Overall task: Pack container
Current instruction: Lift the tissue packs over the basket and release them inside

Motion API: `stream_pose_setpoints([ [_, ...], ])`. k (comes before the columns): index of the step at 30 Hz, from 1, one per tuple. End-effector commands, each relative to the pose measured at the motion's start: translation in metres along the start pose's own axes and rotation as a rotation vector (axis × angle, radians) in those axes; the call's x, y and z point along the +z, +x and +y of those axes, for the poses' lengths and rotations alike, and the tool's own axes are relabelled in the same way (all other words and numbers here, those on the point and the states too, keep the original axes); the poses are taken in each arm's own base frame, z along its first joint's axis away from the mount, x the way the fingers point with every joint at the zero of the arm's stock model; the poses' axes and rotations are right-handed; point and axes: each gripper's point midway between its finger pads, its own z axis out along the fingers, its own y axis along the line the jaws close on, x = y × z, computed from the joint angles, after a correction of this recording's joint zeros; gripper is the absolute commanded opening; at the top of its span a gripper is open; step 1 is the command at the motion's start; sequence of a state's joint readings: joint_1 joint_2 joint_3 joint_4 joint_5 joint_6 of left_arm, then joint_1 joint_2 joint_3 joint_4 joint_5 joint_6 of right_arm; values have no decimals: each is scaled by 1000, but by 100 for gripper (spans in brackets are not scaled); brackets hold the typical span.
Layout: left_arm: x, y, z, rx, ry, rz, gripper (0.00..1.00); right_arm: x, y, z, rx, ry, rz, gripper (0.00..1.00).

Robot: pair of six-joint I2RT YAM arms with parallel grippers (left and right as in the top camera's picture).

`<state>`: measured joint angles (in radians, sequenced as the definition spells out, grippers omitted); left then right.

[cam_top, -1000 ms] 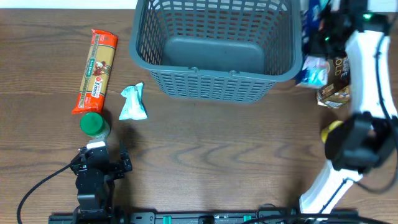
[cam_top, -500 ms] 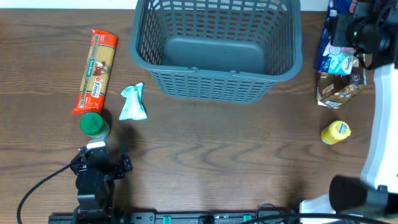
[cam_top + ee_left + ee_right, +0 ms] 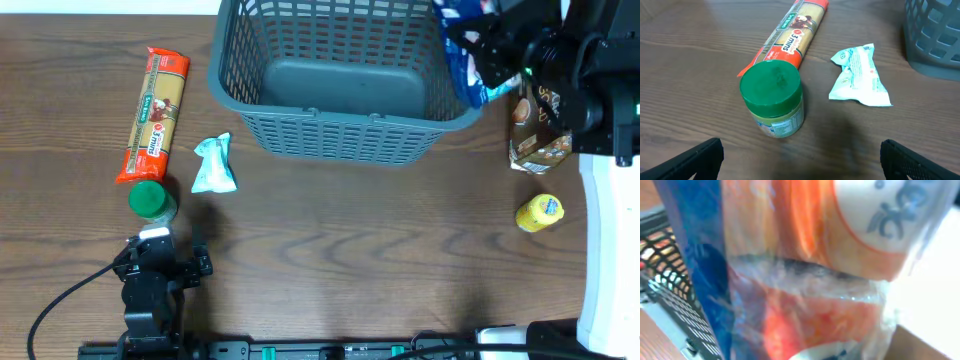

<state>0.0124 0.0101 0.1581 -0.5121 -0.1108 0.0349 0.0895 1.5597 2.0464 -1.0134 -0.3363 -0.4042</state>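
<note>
The container point(image 3: 340, 135), a large dark grey lattice basket, stands at the back centre with nothing visible in it. My right gripper point(image 3: 497, 45) is shut on a blue and orange snack bag point(image 3: 460, 55) and holds it over the basket's right rim. In the right wrist view the bag point(image 3: 805, 270) fills the frame and hides the fingers; the basket lattice point(image 3: 662, 295) shows at the left. My left gripper point(image 3: 165, 262) rests open and empty at the front left, its fingers point(image 3: 800, 160) wide apart just in front of a green-lidded jar point(image 3: 772, 102).
A long orange pasta packet point(image 3: 155, 115) lies at the left, the green-lidded jar point(image 3: 150, 200) below it, and a light blue packet point(image 3: 214, 165) beside them. A brown bag point(image 3: 540, 130) and a yellow bottle point(image 3: 540, 212) are right of the basket.
My right arm has carried the blue bag left, from beside the brown bag to over the basket's right rim. The left arm has not moved.
</note>
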Motion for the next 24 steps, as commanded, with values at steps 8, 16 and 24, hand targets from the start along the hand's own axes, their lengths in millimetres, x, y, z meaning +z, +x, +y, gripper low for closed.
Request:
stream_pose_setpoints([
  [8, 3, 5, 1, 17, -6, 8, 99, -15, -38, 19, -483, -66, -182, 1],
  [16, 3, 5, 1, 17, -6, 8, 98, 10, -23, 6, -574, 6, -75, 1],
  [24, 3, 5, 1, 17, -6, 8, 99, 75, 3, 49, -614, -93, 66, 1],
])
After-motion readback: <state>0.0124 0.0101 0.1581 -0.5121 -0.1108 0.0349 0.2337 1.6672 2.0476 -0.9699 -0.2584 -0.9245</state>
